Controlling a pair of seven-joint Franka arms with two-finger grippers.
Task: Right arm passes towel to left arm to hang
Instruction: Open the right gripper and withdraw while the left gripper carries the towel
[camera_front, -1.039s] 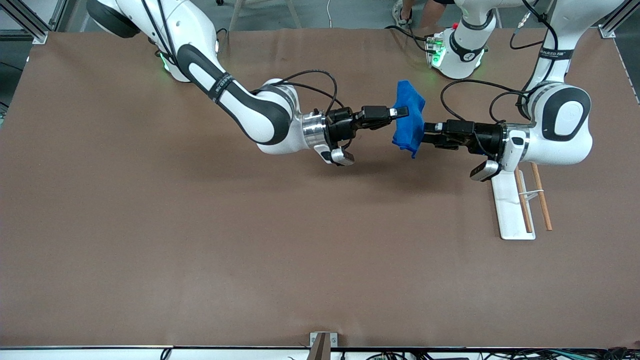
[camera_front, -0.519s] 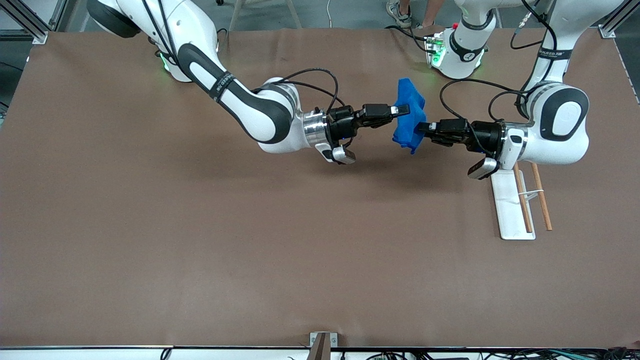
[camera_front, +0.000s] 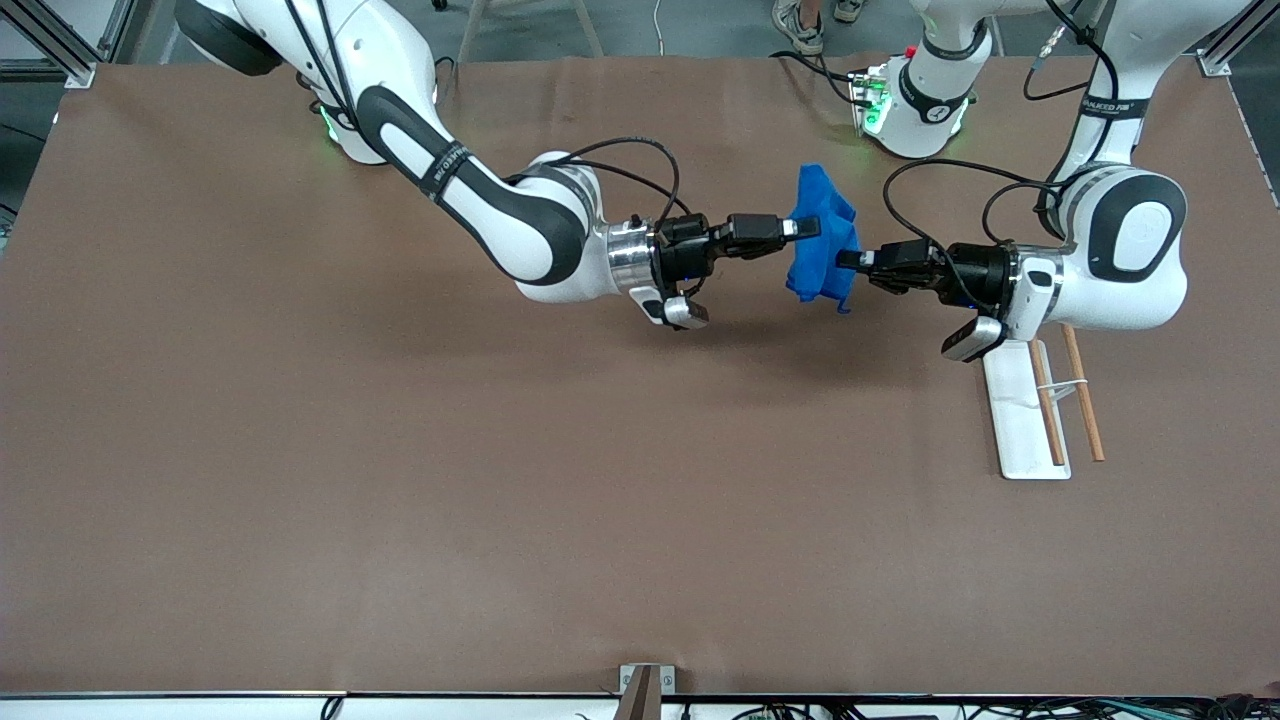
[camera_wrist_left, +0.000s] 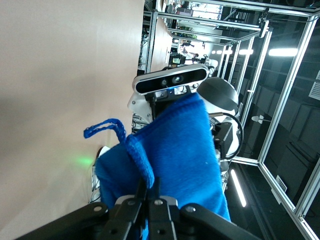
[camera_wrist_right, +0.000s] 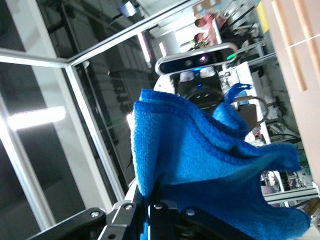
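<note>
The white rack (camera_front: 1022, 410) with its two wooden rods (camera_front: 1064, 395) lies flat on the brown table (camera_front: 400, 480), toward the left arm's end and nearer the front camera than anything else in use. Nothing hangs on it yet. Up past the rack, in the air over the middle of the table and closer to the edge where the robots stand, the blue towel (camera_front: 820, 240) is held between two arms. The left tool (camera_front: 848, 260) is squeezed tight on one edge of the towel, and the left wrist view shows its fingers (camera_wrist_left: 150, 200) pressed together on the cloth, with the little loop thread (camera_wrist_left: 106, 127) poking out. The right tool (camera_front: 803, 229) is also pinched shut on the towel from its own end. So the pass looks about half done: both arms have the towel at once. I think the right tool must let go next, and then the left arm has to carry the towel over and hang it.
</note>
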